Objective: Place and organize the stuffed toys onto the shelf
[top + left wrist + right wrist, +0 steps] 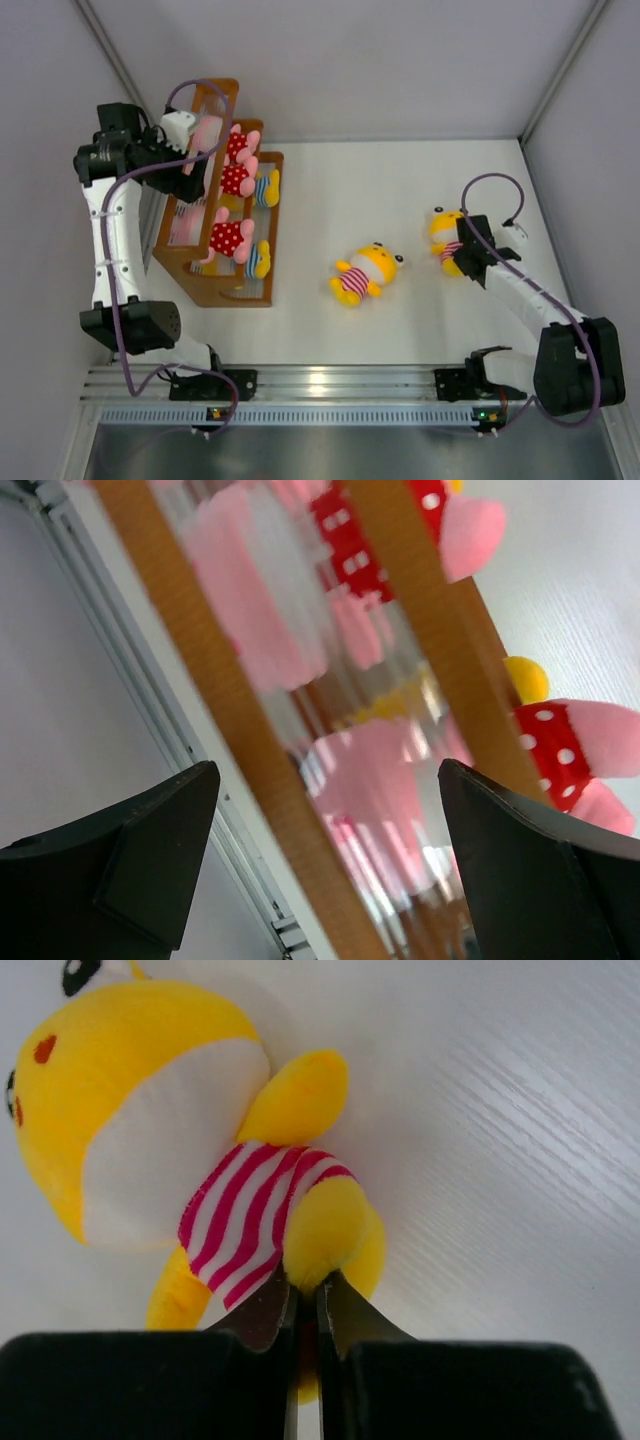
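The brown wooden shelf [225, 285] stands at the left of the table. On its tiers lie three pink-headed toys in red dotted outfits [236, 178] and two blue-striped yellow ones [266, 188]. My left gripper [193, 168] hovers open over the upper tier, a wooden rail [235, 720] and blurred pink plush [575, 750] between its fingers. A yellow toy in pink-and-white stripes [365, 272] lies mid-table. Further right lies another pink-striped yellow toy [160, 1130], with my right gripper [305, 1288] shut on its yellow leg; in the top view this second toy [443, 228] is partly hidden by the arm.
White enclosure walls rise close behind the shelf and along the right side. A metal mounting rail [330, 385] with both arm bases runs along the near edge.
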Available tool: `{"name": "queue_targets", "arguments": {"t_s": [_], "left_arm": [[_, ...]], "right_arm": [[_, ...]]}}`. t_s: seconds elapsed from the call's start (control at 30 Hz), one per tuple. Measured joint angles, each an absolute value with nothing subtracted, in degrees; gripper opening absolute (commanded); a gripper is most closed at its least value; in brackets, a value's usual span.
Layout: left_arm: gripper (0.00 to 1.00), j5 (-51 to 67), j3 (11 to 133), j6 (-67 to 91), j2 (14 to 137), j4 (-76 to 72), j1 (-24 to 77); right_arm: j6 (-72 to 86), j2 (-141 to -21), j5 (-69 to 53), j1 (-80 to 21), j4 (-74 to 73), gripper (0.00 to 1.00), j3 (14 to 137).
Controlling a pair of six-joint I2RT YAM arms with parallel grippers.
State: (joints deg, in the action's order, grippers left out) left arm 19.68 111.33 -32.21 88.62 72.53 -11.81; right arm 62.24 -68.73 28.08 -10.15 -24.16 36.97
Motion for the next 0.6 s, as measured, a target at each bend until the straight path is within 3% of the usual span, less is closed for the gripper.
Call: {"name": "queue_targets", "arguments": {"t_s": [0.13, 0.27, 0.43, 0.6], "left_arm": [[0.98, 16.45, 114.06, -32.91, 89.67, 72.25, -3.95], [0.98, 17.87, 117.03, -32.84, 90.43, 72.95, 2.87], [0.98, 18.11, 118.43, -32.69, 90.91, 73.06, 10.28], [0.98, 16.93, 118.48, -32.05, 91.39, 73.36, 12.16]], "right_arm": [[50.83, -67.96, 25.12, -9.23, -25.80, 0.00, 42.76], [38.19, -68.14, 21.43, -10.63, -27.14, 0.00, 56.90], [26.48, -72.60, 19.31, -21.23, -27.44, 0.00, 77.62], [22.81, -81.65, 13.10, -31.22, -27.18, 0.00, 88.18]]}}
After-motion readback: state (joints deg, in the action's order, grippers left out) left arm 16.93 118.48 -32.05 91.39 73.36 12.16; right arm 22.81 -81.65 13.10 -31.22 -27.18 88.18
